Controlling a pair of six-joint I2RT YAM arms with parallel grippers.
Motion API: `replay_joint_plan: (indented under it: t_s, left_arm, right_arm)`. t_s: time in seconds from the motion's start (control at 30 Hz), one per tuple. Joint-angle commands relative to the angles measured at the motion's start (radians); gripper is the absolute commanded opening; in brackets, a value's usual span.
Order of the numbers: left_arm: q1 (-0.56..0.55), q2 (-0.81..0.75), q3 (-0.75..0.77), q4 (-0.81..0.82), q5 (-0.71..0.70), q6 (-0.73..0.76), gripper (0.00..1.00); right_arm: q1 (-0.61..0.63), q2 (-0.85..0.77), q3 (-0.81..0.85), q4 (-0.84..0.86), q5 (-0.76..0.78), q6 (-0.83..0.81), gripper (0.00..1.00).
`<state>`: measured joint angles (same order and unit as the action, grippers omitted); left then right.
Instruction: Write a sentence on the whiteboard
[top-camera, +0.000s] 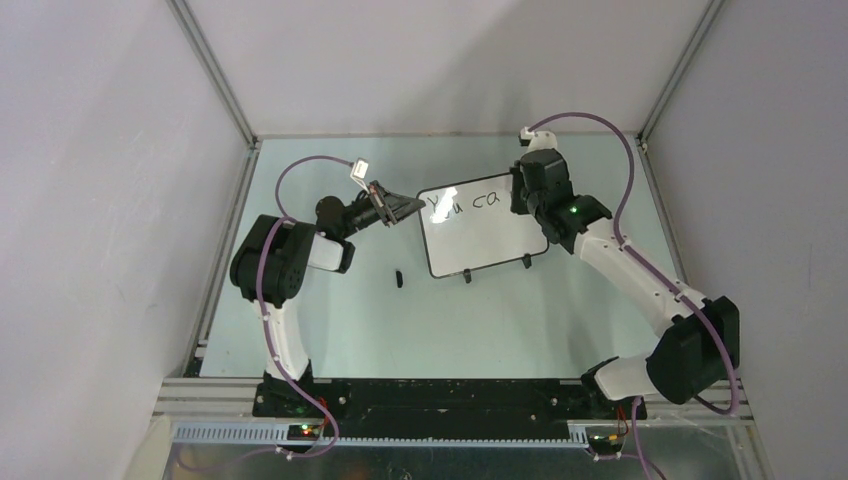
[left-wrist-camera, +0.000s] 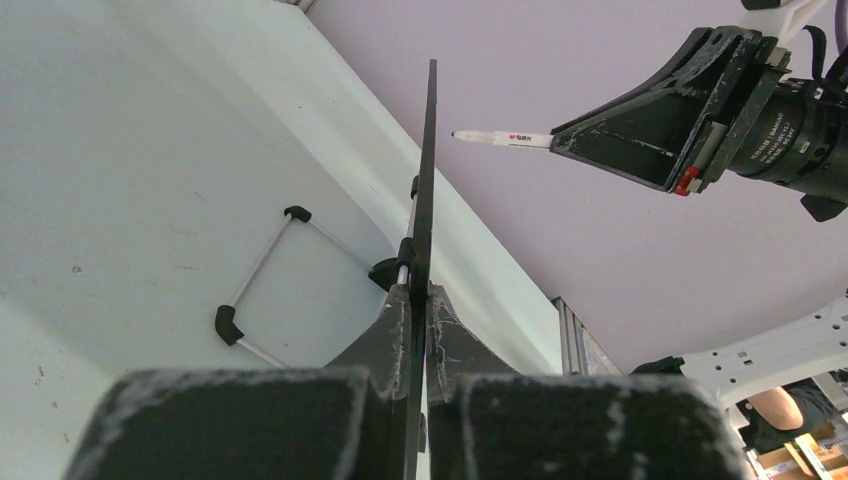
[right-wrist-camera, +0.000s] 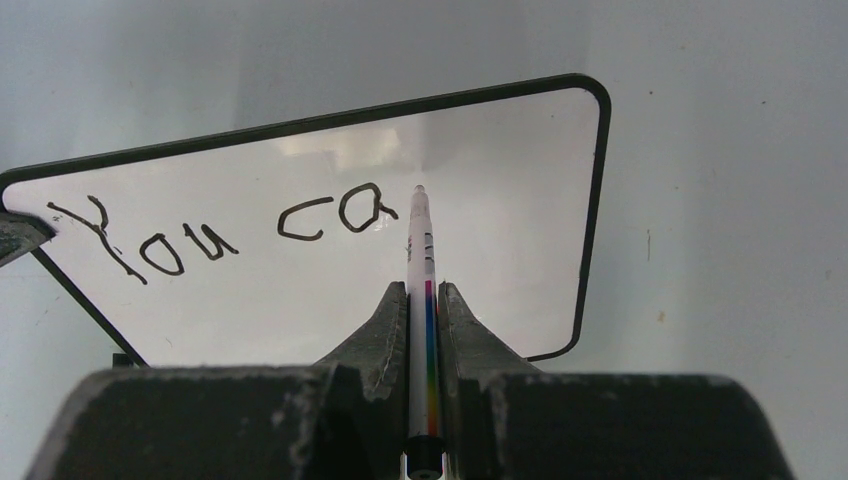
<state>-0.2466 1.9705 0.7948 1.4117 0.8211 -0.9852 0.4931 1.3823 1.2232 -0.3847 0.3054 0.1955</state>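
The whiteboard (top-camera: 480, 235) stands tilted on its two black feet on the table. It shows edge-on in the left wrist view, whiteboard (left-wrist-camera: 431, 160). My left gripper (top-camera: 415, 206) is shut on the board's left edge, left gripper (left-wrist-camera: 420, 292). The sentence (right-wrist-camera: 220, 228) reads "You ca" in black along the top of the whiteboard (right-wrist-camera: 500, 180). My right gripper (right-wrist-camera: 423, 292) is shut on a white marker (right-wrist-camera: 421, 245) with a rainbow stripe. The marker's tip hovers just off the board just right of the last "a". The right gripper (left-wrist-camera: 650, 130) with the marker (left-wrist-camera: 500, 138) also shows in the left wrist view.
A small black marker cap (top-camera: 398, 277) lies on the pale green table (top-camera: 330, 320) in front of the board's left corner. The board's wire stand (left-wrist-camera: 262, 262) reaches back behind it. Walls and metal frame posts enclose the table.
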Motion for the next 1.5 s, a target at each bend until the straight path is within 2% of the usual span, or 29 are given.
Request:
replay_joint_plan:
  t_s: [0.0,1.13,1.47]
  left_arm:
    - [-0.007,-0.053,0.001,0.044,0.017,0.004,0.00]
    - [-0.008,-0.050,0.003,0.044,0.016,0.003,0.00]
    - [-0.008,-0.053,0.001,0.046,0.016,0.002,0.00]
  right_arm:
    - [-0.002,0.014,0.031,0.029,-0.017,0.014,0.00]
    - [-0.004,0.075,0.077,-0.004,0.006,0.016,0.00]
    - [0.025,0.037,0.012,-0.029,0.016,0.030,0.00]
